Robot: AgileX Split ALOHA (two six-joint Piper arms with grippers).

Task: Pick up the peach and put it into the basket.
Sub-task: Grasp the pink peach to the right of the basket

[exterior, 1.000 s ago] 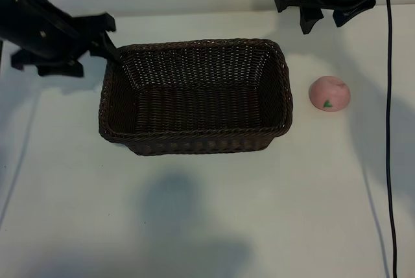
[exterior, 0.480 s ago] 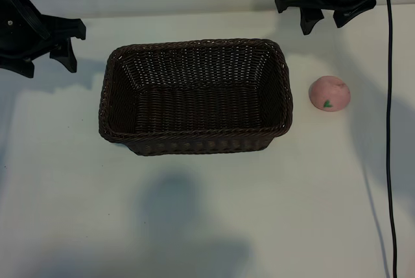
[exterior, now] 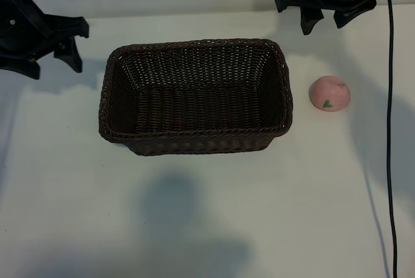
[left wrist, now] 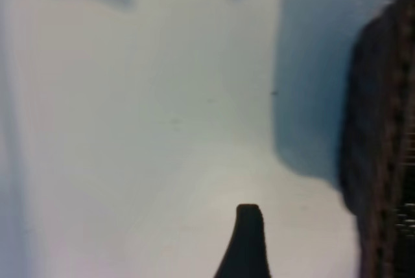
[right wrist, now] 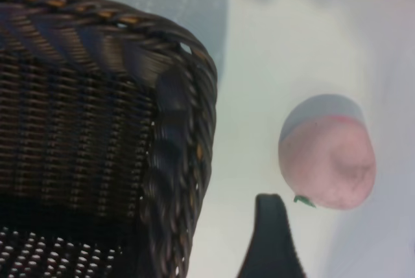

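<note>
Both fingers [exterior: 322, 21] spread, basket [exterior: 194, 137] holds nothing, peach [exterior: 329, 93] outside

No text, label, brand, number or sign can be read in any view

Left gripper [exterior: 50, 57] raised at far left, fingers spread; right gripper [exterior: 325, 20] at far right, fingers spread.
</note>
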